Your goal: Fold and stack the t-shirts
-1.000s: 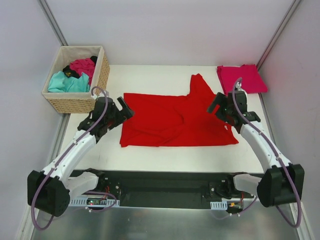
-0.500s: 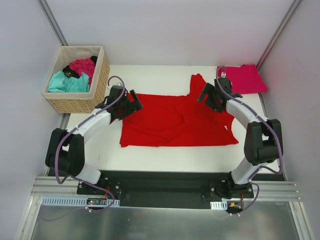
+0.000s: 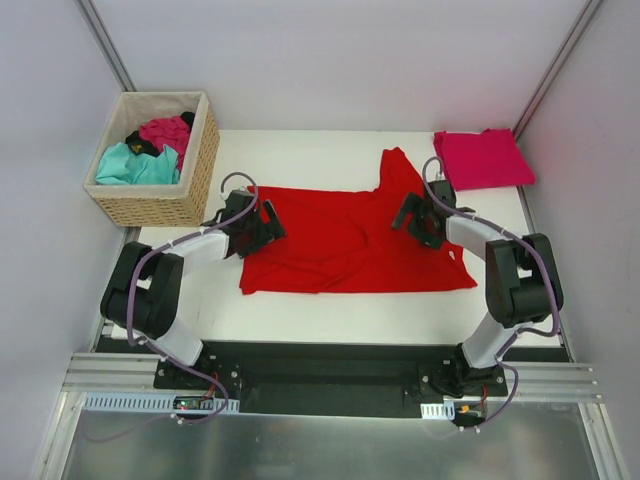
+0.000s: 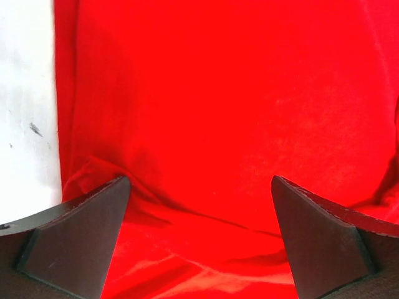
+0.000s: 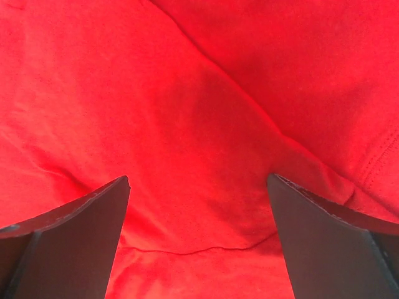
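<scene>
The left gripper (image 3: pixel 262 222) stands wide open, low over the left edge of the red shirt (image 3: pixel 340 250), with nothing between its fingers. The right gripper (image 3: pixel 412 215) is likewise spread open and empty, low over the shirt's right part. The red shirt lies spread and creased in the middle of the surface (image 3: pixel 300 155). A folded magenta shirt (image 3: pixel 485 158) sits at the far right corner. The basket (image 3: pixel 207 140), far left, holds teal (image 3: pixel 135 165), magenta (image 3: pixel 165 130) and black (image 3: pixel 140 146) shirts bunched together.
</scene>
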Available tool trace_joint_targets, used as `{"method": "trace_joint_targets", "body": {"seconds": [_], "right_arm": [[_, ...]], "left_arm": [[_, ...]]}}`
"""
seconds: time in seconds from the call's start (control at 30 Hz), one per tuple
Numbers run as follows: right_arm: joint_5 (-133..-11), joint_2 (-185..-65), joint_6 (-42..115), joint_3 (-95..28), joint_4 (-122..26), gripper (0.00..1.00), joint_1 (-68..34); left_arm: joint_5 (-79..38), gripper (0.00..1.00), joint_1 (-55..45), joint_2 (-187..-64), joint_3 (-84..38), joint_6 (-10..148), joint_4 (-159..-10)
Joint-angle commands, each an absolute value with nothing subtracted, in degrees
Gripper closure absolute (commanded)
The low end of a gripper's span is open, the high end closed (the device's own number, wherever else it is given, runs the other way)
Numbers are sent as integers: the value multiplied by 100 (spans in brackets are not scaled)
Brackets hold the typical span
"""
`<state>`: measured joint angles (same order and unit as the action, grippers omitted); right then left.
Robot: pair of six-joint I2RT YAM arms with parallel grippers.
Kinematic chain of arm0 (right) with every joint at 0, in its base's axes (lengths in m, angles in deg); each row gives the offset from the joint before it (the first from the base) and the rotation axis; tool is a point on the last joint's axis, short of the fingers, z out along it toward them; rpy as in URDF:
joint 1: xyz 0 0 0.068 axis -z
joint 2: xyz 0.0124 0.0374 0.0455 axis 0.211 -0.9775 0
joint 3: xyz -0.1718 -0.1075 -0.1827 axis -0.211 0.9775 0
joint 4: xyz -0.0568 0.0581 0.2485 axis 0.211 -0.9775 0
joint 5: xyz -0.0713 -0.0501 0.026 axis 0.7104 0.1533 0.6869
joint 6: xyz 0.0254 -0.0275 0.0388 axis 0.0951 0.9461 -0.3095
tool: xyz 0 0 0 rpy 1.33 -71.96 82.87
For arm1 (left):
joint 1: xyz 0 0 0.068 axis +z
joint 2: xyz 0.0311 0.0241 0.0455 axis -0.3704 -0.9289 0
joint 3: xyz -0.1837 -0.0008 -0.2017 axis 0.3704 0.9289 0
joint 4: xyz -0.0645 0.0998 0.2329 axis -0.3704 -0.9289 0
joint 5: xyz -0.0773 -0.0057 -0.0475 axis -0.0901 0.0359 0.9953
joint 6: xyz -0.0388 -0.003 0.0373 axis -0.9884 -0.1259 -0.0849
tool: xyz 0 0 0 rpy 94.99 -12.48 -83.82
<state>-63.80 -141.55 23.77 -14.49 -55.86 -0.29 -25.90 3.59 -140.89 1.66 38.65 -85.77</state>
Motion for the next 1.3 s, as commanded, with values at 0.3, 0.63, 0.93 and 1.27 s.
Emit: {"method": "trace_joint_targets", "body": {"seconds": [0.3, 0.63, 0.93, 1.27], "right_arm": [[-6277, -13196, 1968, 39, -5447, 3, -575], [-5663, -11300, 1845, 945, -6299, 3, -1076], [-5056, -10548, 2124, 376, -6959, 4, -1102], [-5063, -12473, 2873, -2533, -6950, 4, -637]], "left_arm": [[-2862, 1, 65, -13088, 1883, 3473, -8314], [-3248, 1, 38, -10541, 2535, 3490, -9745], [-3425, 1, 38, -10238, 1947, 3859, -10266], [-3906, 1, 188, -12074, -663, 4519, -10380]]}}
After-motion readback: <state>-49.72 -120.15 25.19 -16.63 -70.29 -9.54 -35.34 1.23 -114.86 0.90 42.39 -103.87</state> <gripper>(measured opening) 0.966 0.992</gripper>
